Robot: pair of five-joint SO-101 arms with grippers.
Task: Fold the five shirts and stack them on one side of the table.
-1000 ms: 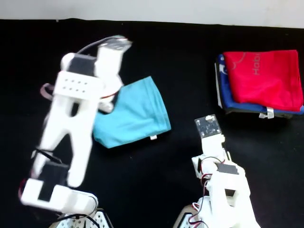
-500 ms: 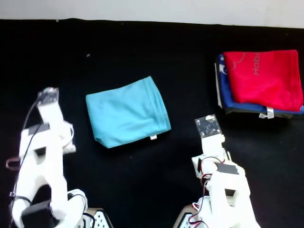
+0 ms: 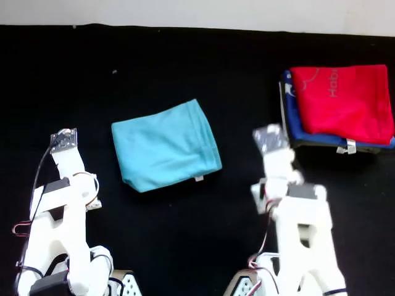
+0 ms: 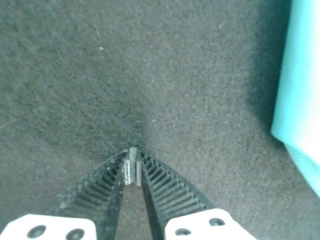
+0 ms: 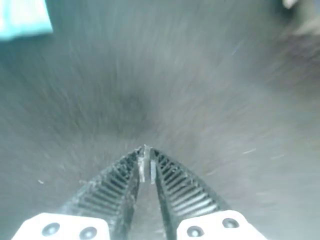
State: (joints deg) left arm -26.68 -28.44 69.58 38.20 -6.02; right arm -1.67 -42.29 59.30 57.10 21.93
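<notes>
A folded teal shirt (image 3: 165, 147) lies flat near the middle of the black table (image 3: 185, 68). At the right side sits a stack of folded shirts, a red shirt (image 3: 342, 102) on top of a blue one (image 3: 296, 126). My left gripper (image 4: 132, 161) is shut and empty over bare cloth, left of the teal shirt (image 4: 300, 100). The left arm (image 3: 65, 185) stands at the front left. My right gripper (image 5: 145, 159) is shut and empty above the table. The right arm (image 3: 290, 203) stands between the teal shirt and the stack.
A pale wall strip (image 3: 197, 12) borders the table's far edge. Black cloth lies open behind the teal shirt and between the two arms.
The left arm has drawn back from over the teal shirt to the front left, leaving the shirt flat. The right arm's head has just shifted a little farther from the front edge.
</notes>
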